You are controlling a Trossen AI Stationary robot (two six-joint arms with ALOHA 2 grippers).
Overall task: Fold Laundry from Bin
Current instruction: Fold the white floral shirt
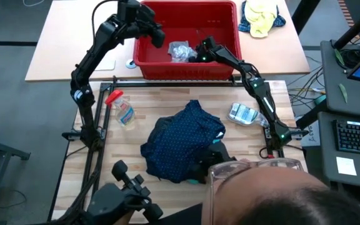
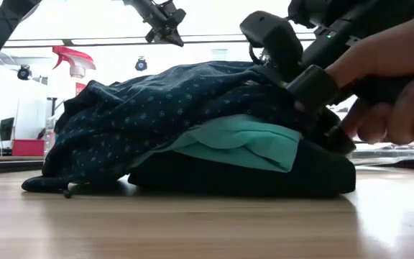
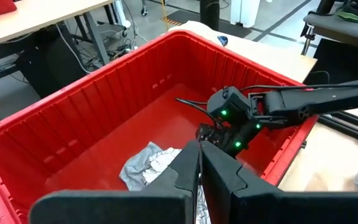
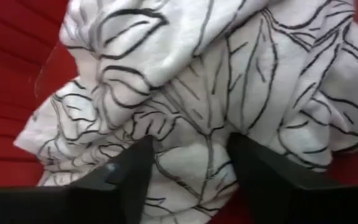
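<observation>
While my right gripper (image 4: 188, 163) stands inside the red bin (image 1: 220, 12) with jaws parted against the white leaf-print garment (image 3: 148, 165), holding nothing, my left gripper (image 3: 199, 163) hovers above, jaws shut empty, and crumpled laundry (image 1: 183, 140) sits on the tabletop (image 1: 167, 100).

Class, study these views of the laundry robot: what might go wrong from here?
1. The right pincer straddles the leaf-print garment in the red bin; it may pinch only a fold.
2. The shut left pincer hovers near it, so the arms might collide.
</observation>
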